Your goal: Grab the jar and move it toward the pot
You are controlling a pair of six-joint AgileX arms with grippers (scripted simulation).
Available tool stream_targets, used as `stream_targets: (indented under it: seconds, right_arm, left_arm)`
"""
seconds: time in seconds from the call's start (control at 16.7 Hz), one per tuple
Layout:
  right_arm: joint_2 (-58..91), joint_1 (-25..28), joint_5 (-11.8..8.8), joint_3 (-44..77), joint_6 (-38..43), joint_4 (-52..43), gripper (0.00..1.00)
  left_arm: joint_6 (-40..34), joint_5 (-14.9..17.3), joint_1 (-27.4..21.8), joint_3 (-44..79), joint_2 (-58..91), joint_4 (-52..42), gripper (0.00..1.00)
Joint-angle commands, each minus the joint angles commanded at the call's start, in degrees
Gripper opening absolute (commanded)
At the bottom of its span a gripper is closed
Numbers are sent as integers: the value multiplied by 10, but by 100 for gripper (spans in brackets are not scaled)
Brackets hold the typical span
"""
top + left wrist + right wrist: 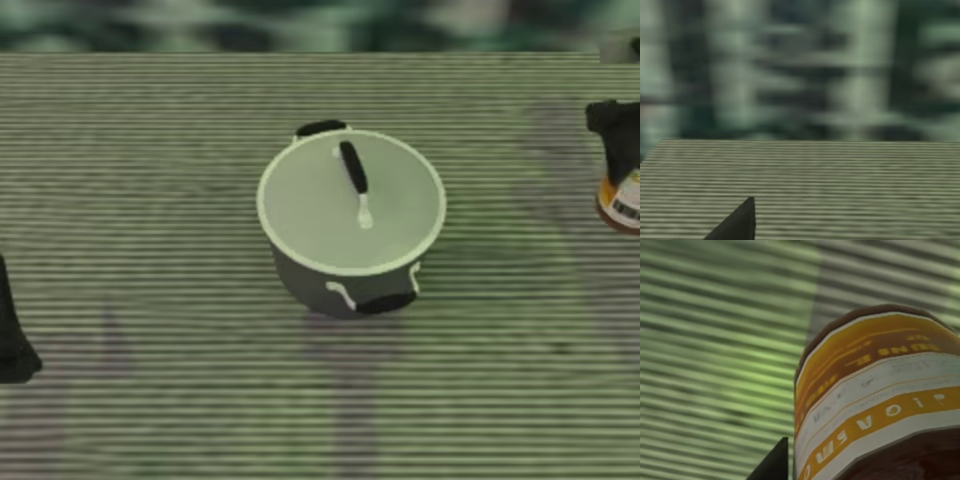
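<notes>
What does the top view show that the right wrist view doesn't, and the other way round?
Only the top view shows the pot at the table's middle, lid on, the parked left end effector at the left edge, and where the jar sits: at the right edge, far from the pot, under the right end effector. Only the right wrist view shows the jar's label close up, with its orange and white bands and brown contents. Both share the jar and the striped table.
</notes>
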Motion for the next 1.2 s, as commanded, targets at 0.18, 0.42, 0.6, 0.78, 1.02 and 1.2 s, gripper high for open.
stream_targets:
  seconds: [0.18,0.42,0.6,0.78,1.02,1.2]
  right_arm:
    - [26,37,-1,11,83,17,0]
    - [59,90,-3,21,202,42,0]
    - [73,112,-4,22,241,52,0]
    - [74,112,-4,22,242,52,0]
    - [75,110,-4,3,242,74,0]
    - [85,113,-3,-37,243,128,0]
  left_arm:
    - [0,0,0,0,0,0,100]
    - [0,0,0,0,0,0,100]
    - [0,0,0,0,0,0,100]
    - [0,0,0,0,0,0,100]
    - [0,0,0,0,0,0,100]
    - [0,0,0,0,0,0,100]
